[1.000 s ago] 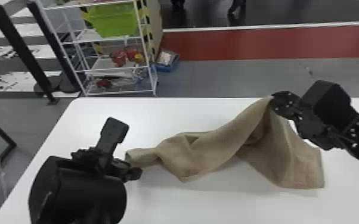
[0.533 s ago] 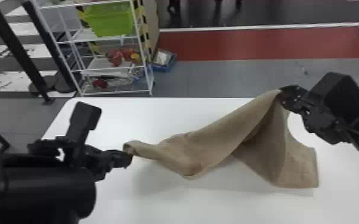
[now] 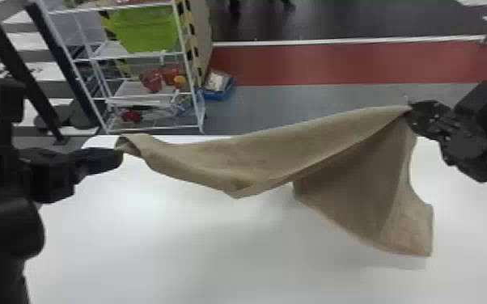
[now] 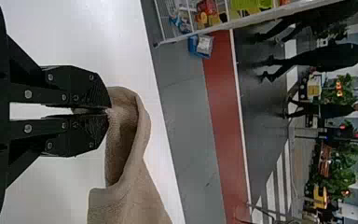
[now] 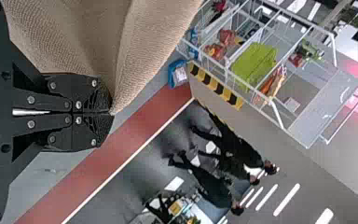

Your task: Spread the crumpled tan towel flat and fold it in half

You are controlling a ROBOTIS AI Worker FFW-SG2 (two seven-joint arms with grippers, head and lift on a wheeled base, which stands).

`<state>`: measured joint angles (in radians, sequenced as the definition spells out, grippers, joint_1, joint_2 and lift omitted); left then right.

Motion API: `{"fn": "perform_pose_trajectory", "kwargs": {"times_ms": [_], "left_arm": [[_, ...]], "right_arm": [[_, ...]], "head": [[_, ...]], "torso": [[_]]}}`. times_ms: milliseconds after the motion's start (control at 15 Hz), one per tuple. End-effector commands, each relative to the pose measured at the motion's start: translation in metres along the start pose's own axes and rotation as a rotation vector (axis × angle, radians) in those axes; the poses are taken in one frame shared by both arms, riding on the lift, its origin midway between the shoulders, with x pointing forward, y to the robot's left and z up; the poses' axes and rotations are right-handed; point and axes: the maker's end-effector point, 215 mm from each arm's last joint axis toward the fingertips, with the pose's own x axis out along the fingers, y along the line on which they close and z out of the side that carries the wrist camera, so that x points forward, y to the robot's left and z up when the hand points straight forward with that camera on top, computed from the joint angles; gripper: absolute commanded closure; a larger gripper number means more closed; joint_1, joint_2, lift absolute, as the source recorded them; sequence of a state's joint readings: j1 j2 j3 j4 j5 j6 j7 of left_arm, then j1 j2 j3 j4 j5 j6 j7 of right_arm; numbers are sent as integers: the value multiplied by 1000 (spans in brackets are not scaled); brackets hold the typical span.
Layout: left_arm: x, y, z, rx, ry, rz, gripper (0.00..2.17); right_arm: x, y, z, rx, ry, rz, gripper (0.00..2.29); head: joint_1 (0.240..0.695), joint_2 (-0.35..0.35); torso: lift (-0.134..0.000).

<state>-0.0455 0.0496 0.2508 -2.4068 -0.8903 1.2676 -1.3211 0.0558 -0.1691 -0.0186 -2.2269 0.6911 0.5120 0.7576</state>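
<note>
Towel of tan woven cloth [image 3: 279, 155], long and creased, sags over the flat white desk [image 3: 166, 246] as I clench one end in my black two-fingered left tool [image 3: 119, 155] and another part in my matching right tool [image 3: 411, 110], a broad flap drooping below it.

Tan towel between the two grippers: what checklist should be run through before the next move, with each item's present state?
1. Left gripper shut on the towel: ok, it pinches one end.
2. Right gripper shut on the towel: ok, it holds a raised part.
3. Both grips at true corners: cannot tell.
4. Span between grippers taut: not ok, it sags in the middle.
5. End at the left gripper uncurled: not ok, it curls over beside the fingertips.
6. Towel flat on the table: not ok, a large part hangs below the right gripper.
</note>
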Motion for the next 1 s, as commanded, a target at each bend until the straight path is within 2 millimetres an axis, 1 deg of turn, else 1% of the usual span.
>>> {"fn": "perform_pose_trajectory", "kwargs": {"times_ms": [0, 133, 200, 267, 333, 400, 467, 533, 600, 667, 733, 800, 867, 933], "left_arm": [[9, 19, 20, -8, -18, 23, 1052], [17, 37, 43, -16, -37, 51, 1045], [24, 41, 48, -3, -25, 67, 1045], [35, 43, 52, 17, -4, 83, 1042], [45, 41, 60, 33, 7, 85, 1042], [57, 34, 71, 43, 13, 64, 1038], [63, 31, 79, 44, 13, 50, 1035], [65, 24, 83, 50, 4, 16, 1031], [68, 12, 81, 85, 13, -49, 883], [69, 1, 73, 177, 19, -114, 883], [70, -5, 52, 236, 52, -159, 883], [71, -9, 38, 283, 71, -195, 883], [72, -14, 16, 310, 108, -222, 883], [73, -25, -3, 365, 139, -273, 883]], "right_arm": [[5, -23, -5, -43, 20, -32, 1440], [9, -50, -13, -83, 42, -72, 1440], [13, -60, -20, -112, 63, -81, 1440], [19, -76, -22, -138, 78, -110, 1440], [25, -92, -22, -146, 84, -136, 1440], [31, -114, -20, -154, 91, -180, 1440], [38, -128, -15, -164, 91, -213, 1440], [38, -131, -12, -162, 88, -222, 1440], [30, -122, -3, -204, 67, -198, 1436], [15, -95, -6, -279, 51, -161, 1440], [-2, -58, -6, -379, 14, -108, 1440], [-12, -26, -12, -441, -13, -56, 1440], [-25, 5, -22, -509, -31, 1, 1440], [-35, 30, -36, -527, -30, 51, 1440]], "head": [[653, 106], [631, 100], [602, 92], [590, 87], [578, 81], [568, 73], [555, 60], [539, 43], [508, 15], [501, 7], [501, 0], [511, -2], [535, 4], [562, 14]], "torso": [[-123], [-123], [-123], [-123], [-123], [-123], [-123], [-123], [-123], [-123], [-123], [-123], [-123], [-123]]}}
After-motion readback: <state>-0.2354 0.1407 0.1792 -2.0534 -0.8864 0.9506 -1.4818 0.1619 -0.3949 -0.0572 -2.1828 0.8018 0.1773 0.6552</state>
